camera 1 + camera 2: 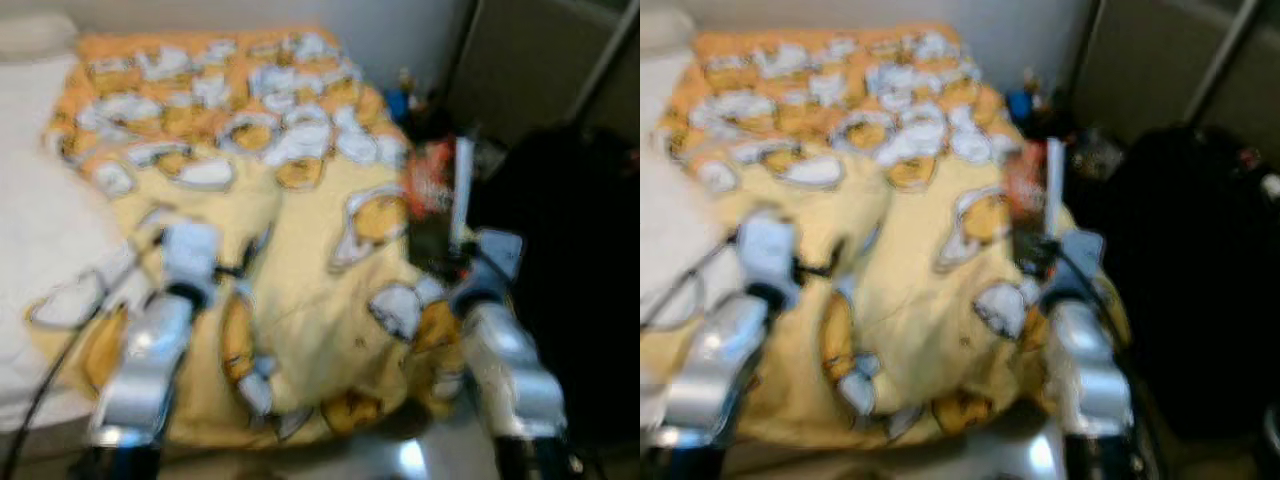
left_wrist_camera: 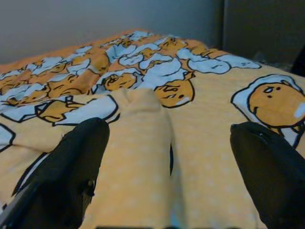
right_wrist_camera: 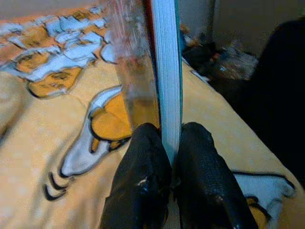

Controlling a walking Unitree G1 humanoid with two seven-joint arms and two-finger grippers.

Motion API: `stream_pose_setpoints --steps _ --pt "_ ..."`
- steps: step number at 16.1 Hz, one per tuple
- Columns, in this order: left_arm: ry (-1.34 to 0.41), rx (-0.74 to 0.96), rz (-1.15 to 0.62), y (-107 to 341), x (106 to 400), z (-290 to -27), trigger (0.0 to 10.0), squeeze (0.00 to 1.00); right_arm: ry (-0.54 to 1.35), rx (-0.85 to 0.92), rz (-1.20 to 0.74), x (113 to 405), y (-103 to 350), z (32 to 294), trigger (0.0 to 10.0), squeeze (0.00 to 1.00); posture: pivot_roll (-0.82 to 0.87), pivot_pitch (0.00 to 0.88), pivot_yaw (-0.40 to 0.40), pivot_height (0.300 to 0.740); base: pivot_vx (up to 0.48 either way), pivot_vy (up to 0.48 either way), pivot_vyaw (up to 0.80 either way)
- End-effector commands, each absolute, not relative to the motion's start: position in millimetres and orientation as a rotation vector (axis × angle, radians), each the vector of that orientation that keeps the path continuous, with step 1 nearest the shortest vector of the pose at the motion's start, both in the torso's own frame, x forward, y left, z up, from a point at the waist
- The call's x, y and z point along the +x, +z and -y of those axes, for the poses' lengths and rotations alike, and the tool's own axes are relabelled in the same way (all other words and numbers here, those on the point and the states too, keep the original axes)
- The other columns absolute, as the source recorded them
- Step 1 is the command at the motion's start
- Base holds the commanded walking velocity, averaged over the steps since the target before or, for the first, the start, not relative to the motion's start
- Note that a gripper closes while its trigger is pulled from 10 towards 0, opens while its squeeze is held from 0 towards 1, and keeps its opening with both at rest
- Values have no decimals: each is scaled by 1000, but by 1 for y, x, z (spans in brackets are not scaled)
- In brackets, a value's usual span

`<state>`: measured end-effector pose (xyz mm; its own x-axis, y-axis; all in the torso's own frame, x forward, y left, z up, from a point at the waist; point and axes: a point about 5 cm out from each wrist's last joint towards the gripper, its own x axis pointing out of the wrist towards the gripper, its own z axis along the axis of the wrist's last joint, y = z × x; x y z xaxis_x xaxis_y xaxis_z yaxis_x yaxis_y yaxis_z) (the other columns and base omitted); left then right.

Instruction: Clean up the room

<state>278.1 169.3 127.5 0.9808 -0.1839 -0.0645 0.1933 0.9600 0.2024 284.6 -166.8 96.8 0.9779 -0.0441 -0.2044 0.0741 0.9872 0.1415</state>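
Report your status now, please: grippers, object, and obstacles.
Right gripper shut on a thin book, upright over the yellow blanket. Left gripper open above a blanket fold, holding nothing. Dark clutter beside the bed, right side.

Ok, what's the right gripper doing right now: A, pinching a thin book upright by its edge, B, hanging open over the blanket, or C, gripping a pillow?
A: in the right wrist view the right gripper is shut on the thin book, which stands upright above the yellow blanket.
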Motion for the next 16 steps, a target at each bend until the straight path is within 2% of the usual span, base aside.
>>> stream_pose_setpoints --steps 1,9,16 --pt "-157 226 -57 128 277 -181 10000 0 -16 158 -122 290 114 157 10000 0 125 0 9 740 0 386 0" --pt "-119 217 -51 129 273 -186 10000 0 88 157 -51 300 131 144 10000 0 154 0 -28 740 0 420 0" --pt "-126 228 -43 131 276 -187 10000 0 53 158 -67 297 125 149 10000 0 155 0 -23 740 0 439 0"
